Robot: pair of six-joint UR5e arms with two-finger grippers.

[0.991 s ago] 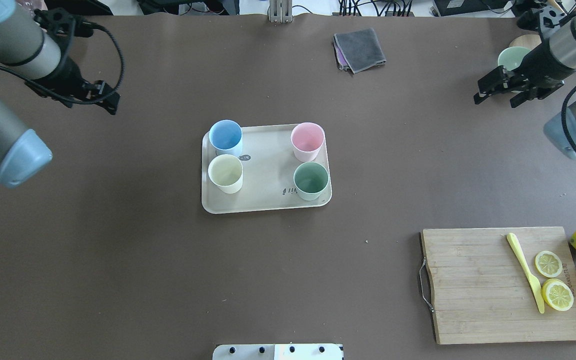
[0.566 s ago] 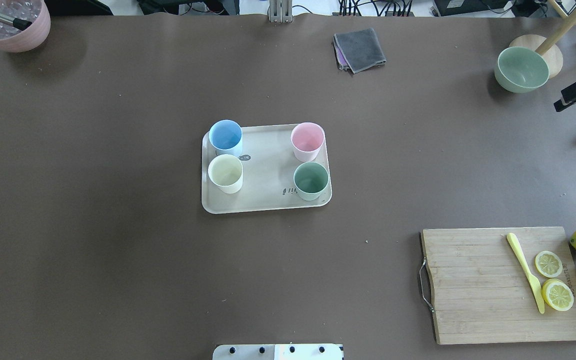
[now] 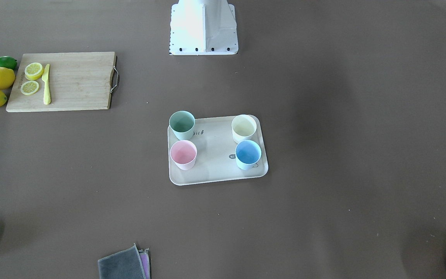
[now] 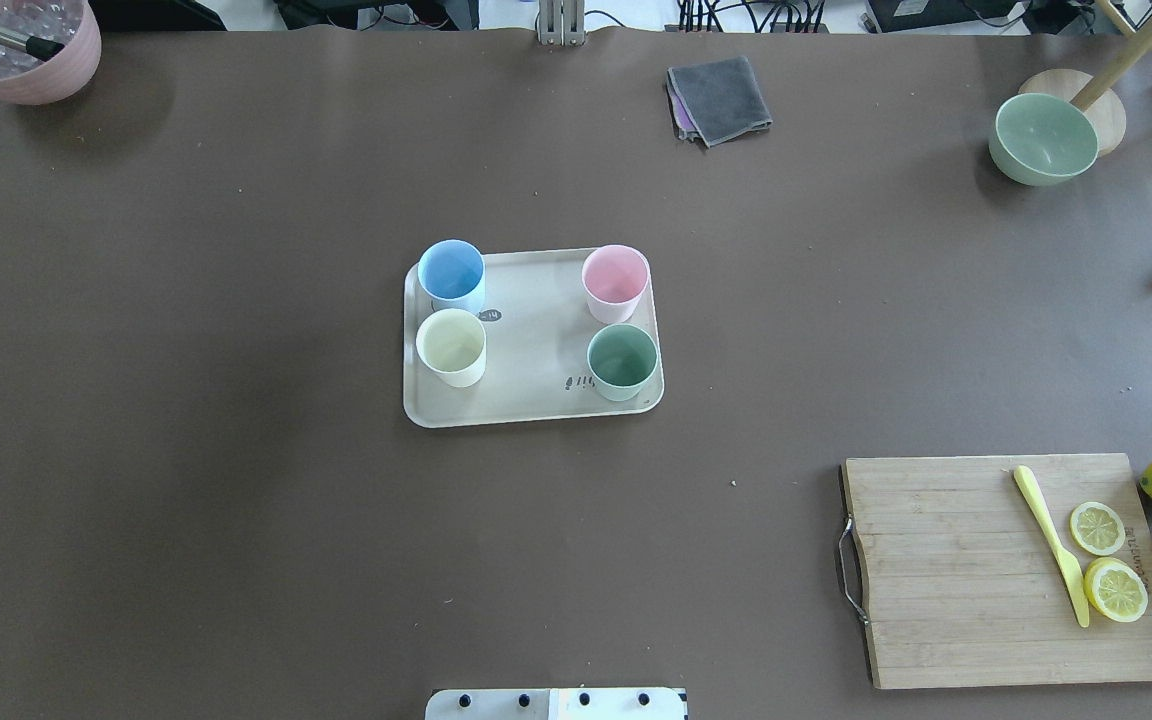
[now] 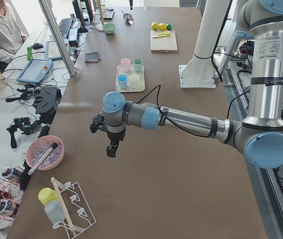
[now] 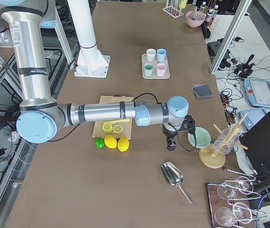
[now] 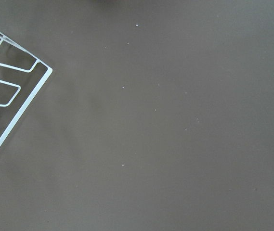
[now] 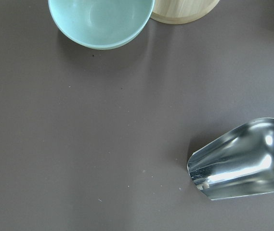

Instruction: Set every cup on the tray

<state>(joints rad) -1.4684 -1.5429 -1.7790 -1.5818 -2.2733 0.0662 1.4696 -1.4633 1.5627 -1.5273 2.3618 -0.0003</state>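
The beige tray [image 4: 533,345] lies mid-table, also in the front-facing view [image 3: 215,155]. Four cups stand upright on it: light blue [image 4: 451,270], pale pink [image 4: 615,277], cream-white [image 4: 450,343] and mint green [image 4: 622,358]. Neither gripper shows in the overhead or front-facing view. My left gripper [image 5: 110,149] hangs over bare table far from the tray, near the table's left end. My right gripper [image 6: 171,145] hangs near the green bowl at the right end. I cannot tell whether either is open or shut. Both wrist views show no fingers.
A wooden cutting board [image 4: 986,570] with lemon slices and a yellow knife lies front right, with whole lemons beside it. A green bowl [image 4: 1043,135], a grey cloth [image 4: 719,97] and a pink ribbed container [image 4: 21,50] stand along the far edge. A metal scoop [image 8: 242,161] lies below the right wrist and a wire rack [image 7: 6,96] below the left.
Both arms have swung outward and left the overhead view, the left one to the left, the right one to the right. The tray and cups have not moved.
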